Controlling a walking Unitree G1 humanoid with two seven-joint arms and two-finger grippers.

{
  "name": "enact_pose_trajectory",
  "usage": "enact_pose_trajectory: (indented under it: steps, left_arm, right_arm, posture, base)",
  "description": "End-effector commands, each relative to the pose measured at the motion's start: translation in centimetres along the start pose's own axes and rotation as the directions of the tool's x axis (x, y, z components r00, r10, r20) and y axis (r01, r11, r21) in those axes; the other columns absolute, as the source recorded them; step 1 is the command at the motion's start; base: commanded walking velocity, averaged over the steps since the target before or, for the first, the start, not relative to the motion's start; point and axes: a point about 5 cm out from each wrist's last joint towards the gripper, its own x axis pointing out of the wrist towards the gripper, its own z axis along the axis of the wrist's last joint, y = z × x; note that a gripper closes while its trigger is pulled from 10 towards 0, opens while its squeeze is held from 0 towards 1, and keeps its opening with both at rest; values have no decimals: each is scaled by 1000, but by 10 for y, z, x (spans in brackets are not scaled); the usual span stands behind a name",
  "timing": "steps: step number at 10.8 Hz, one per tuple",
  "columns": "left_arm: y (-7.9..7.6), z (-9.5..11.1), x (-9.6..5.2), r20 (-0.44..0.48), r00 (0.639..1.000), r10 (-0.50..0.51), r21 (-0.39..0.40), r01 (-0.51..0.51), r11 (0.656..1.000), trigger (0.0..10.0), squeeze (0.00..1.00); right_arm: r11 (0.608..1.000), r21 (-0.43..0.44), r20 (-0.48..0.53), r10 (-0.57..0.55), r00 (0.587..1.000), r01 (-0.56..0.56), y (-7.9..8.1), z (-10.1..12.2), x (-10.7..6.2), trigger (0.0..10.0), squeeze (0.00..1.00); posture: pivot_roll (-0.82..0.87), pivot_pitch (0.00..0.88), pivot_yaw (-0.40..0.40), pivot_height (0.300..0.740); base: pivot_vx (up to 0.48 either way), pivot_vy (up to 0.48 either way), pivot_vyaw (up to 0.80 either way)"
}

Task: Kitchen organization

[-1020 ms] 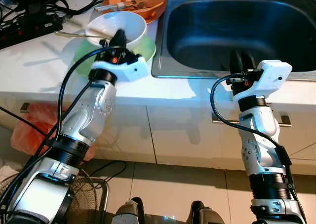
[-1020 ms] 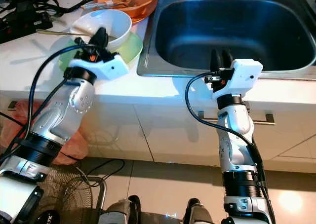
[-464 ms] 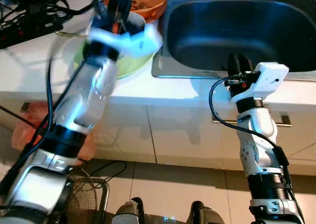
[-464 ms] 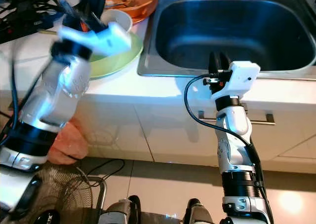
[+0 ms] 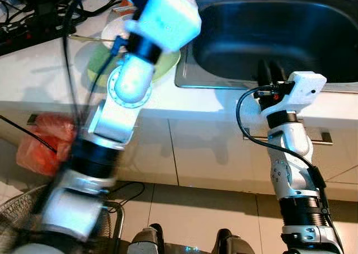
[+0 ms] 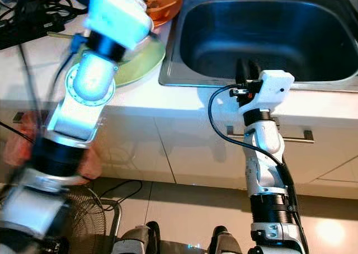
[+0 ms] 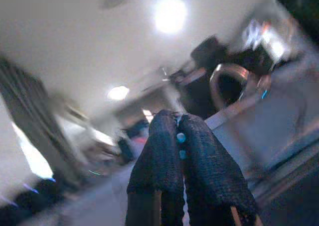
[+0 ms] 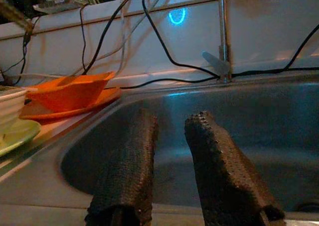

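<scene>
The dishes sit on the white table (image 5: 33, 80) just left of the sink (image 6: 268, 30): a white bowl (image 5: 114, 30) on a green plate (image 6: 140, 61), with an orange bowl (image 8: 70, 91) behind them. They look like stiff, glazed, breakable pieces, probably slippery, so the rim seems the safest place to take hold. The left gripper (image 7: 180, 136) is raised and blurred, its 2 fingers pressed together on nothing. The right gripper (image 8: 167, 161) hovers at the sink's front edge, fingers spread apart and empty. A spoon handle (image 5: 92, 38) and black cables (image 5: 33, 24) crowd the bowls, so any reach there gets tight.
</scene>
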Motion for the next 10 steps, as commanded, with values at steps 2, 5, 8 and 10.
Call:
enact_pose_trajectory:
  steps: [2,5,8,10]
  left_arm:
    - [9,10,2,20,998,59,-255,-52,966,10000,0]
    - [33,-2,1,-85,965,249,-746,-227,626,10000,0]
    - [37,-39,-20,-248,930,272,-879,-334,339,10000,0]
    - [32,-57,-35,-329,907,263,-919,-371,131,10000,0]
  right_arm:
    - [1000,7,13,5,1000,-5,1,1,2,10000,0]
    - [1000,11,10,9,1000,-9,3,0,2,10000,0]
    - [1000,17,11,16,1000,-17,6,0,3,10000,0]
    - [999,28,10,21,1000,-22,8,-1,3,10000,0]
  posture:
    - [114,186,86,740]
    - [112,182,83,740]
    - [105,180,81,740]
    - [105,181,79,740]
  base:
    - [0,0,0]
    - [0,0,0]
    - [0,0,0]
    - [0,0,0]
